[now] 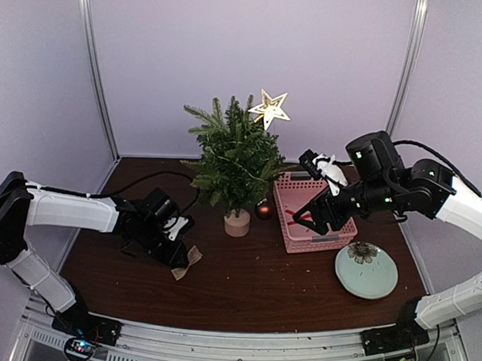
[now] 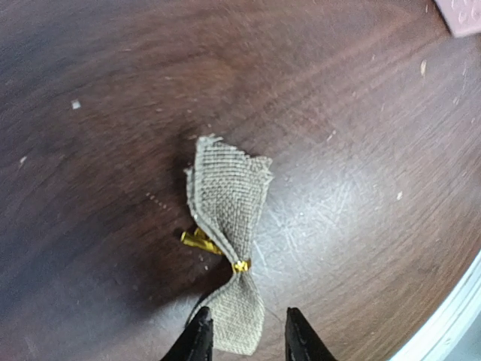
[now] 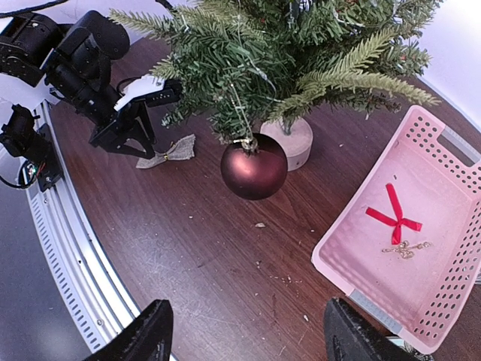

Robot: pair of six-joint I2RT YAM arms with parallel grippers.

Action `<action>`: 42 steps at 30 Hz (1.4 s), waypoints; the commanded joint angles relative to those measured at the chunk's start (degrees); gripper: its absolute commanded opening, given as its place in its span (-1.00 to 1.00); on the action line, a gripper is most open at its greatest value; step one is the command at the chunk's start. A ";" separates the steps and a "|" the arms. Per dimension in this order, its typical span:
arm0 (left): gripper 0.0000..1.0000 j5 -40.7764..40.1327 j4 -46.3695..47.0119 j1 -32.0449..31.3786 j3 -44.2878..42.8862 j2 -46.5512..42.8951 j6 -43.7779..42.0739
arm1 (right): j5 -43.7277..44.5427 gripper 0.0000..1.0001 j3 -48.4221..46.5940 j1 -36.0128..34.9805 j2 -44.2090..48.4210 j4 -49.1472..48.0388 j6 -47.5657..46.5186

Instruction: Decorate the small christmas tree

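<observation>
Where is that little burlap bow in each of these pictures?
Top external: the burlap bow lies lower left of centre, well left of the pink basket.
Left wrist: mid-picture; a basket corner shows top right.
Right wrist: upper left; the basket is at right.
Shared landmark: the pink basket.

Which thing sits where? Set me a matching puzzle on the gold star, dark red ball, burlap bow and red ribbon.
1 gold star; 2 shiny dark red ball; 3 brown burlap bow; 4 thin red ribbon bow.
A in the pink plastic basket; B hanging from a low branch of the small christmas tree; C at the treetop; D flat on the dark wooden table.
Pairs: 1-C, 2-B, 3-D, 4-A.
</observation>
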State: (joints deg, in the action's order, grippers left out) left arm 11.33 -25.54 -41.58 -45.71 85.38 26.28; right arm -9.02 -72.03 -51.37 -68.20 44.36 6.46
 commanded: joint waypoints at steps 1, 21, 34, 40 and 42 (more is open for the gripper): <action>-0.37 1.20 -0.59 0.10 -2.49 3.32 -8.58 | -0.42 0.41 0.76 0.61 1.17 0.23 0.97; -0.64 -3.34 -1.18 -1.70 0.33 6.84 -13.90 | -1.57 0.40 0.83 2.79 0.20 0.09 0.75; -1.00 -6.89 3.12 -5.53 3.22 5.08 -4.10 | -1.43 0.39 0.10 3.52 -1.20 0.38 0.66; -1.00 -8.85 2.00 -5.52 6.44 -1.86 0.48 | -1.89 0.38 -0.63 3.65 -2.14 -0.27 0.42; -1.00 -9.65 1.33 -5.41 7.68 -4.63 2.06 | -2.00 0.37 -0.80 3.65 -2.32 -0.54 0.33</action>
State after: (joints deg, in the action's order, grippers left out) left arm 4.19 -22.37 -46.72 -40.25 85.58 23.75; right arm -10.50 -71.72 -48.10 -70.06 44.38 6.85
